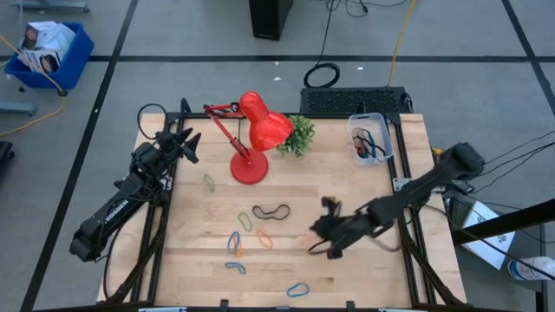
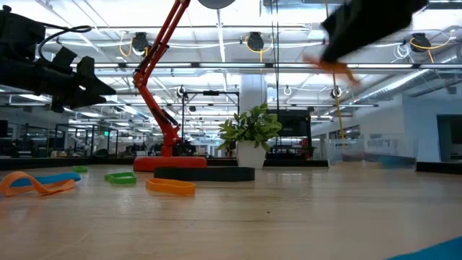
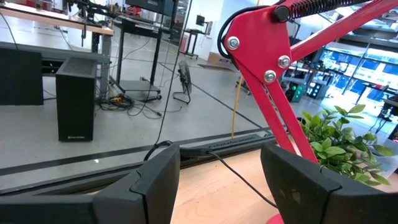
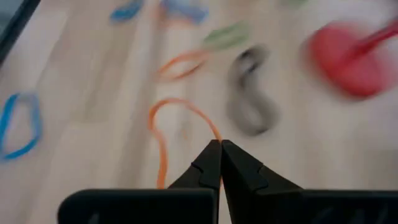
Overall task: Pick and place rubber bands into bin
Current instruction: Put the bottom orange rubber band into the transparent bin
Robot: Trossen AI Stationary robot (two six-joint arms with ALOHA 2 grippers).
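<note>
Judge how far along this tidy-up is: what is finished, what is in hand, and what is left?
Done: a few rubber bands already lie in the bin. In hand: the right gripper is shut on an orange band, lifted off the table. Left: a black band, blue ones such as, green and orange ones remain on the wood. The left gripper waits open near the red lamp.

The grey floor [image 1: 173,35] has dark lines. A blue crate [image 1: 54,54] sits on it. Long ceiling lights [image 2: 216,29] shine.
</note>
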